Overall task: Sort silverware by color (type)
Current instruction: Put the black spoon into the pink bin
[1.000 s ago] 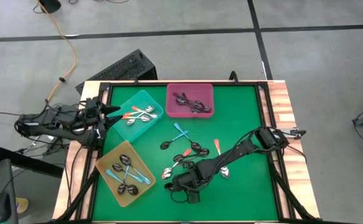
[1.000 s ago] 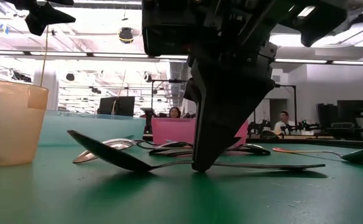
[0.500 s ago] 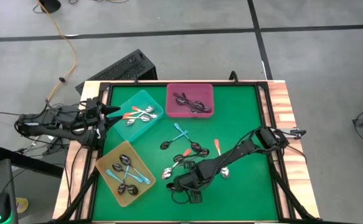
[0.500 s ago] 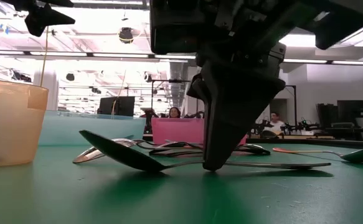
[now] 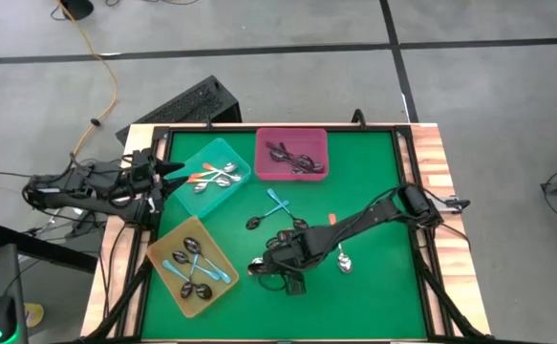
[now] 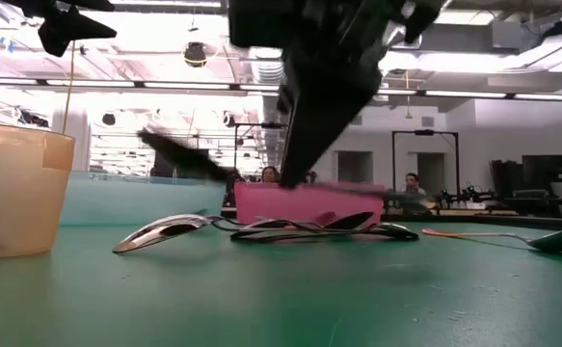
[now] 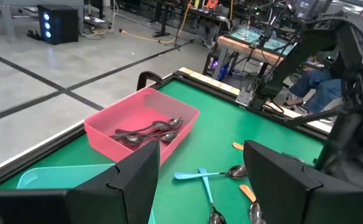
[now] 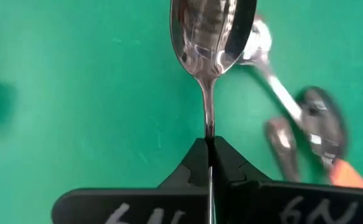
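High view. I count three trays on the green table: teal tray holding orange-handled spoons, pink tray holding dark spoons, yellow tray holding blue-handled spoons. Loose spoons lie mid-table, a blue-handled one and dark ones among them. My right gripper is over the table's middle-front, just beside that cluster. My left gripper waits at the table's left edge, beside the teal tray.

Low view. The right arm comes down from above; a blurred dark spoon is carried clear of the table surface. Spoons lie on the green surface in front of the pink tray. The yellow tray stands at the left.

Left wrist view. The left gripper's fingers stand wide apart, nothing between them. Past them I see the pink tray with dark spoons, and a blue-handled spoon on the table.

Right wrist view. The right gripper is clenched on the handle of one all-metal spoon, bowl pointing away from the fingers. Other spoons lie blurred on the green below.
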